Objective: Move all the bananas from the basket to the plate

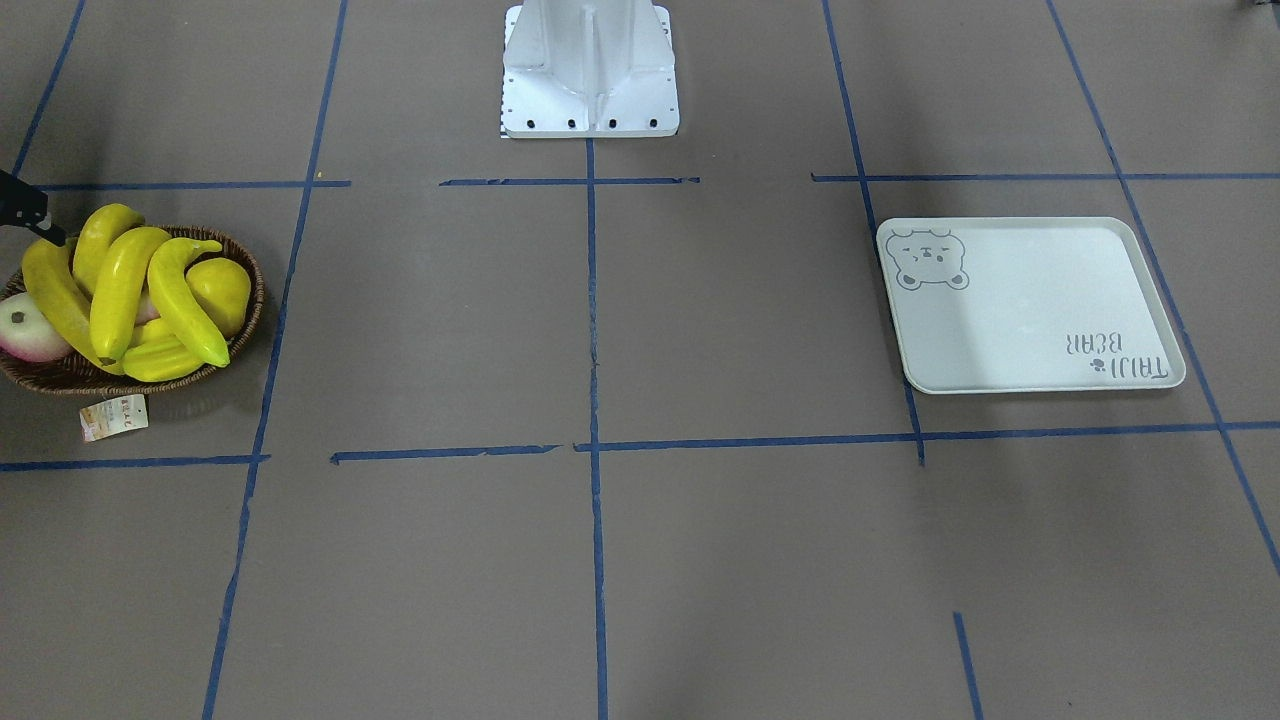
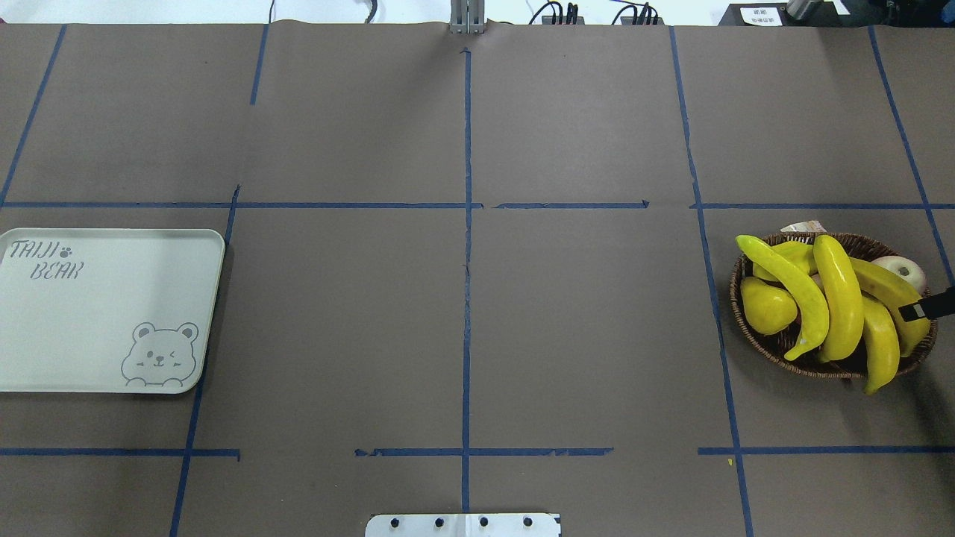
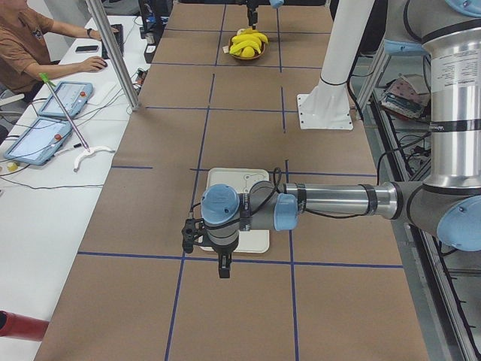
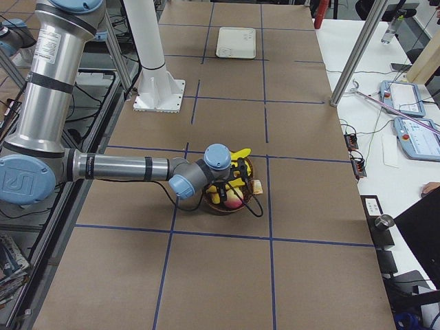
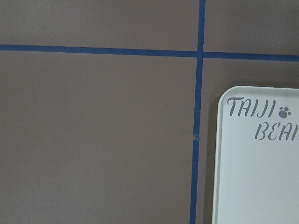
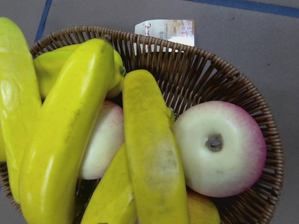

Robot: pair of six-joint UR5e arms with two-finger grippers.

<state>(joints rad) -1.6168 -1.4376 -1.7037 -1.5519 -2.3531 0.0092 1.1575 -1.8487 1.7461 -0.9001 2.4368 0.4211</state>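
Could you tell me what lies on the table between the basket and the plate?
Only bare brown table crossed by blue tape lines, as the overhead view shows.

I read grey "TAIJI BEAR" on the plate (image 2: 112,328), paper tag (image 6: 166,31) on the basket (image 6: 219,70), print too small for me

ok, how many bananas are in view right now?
4 bananas, all in the basket: one beside the pear, one across the middle, one overhanging the near rim, one under the right gripper. None on the plate. Others could hide underneath.
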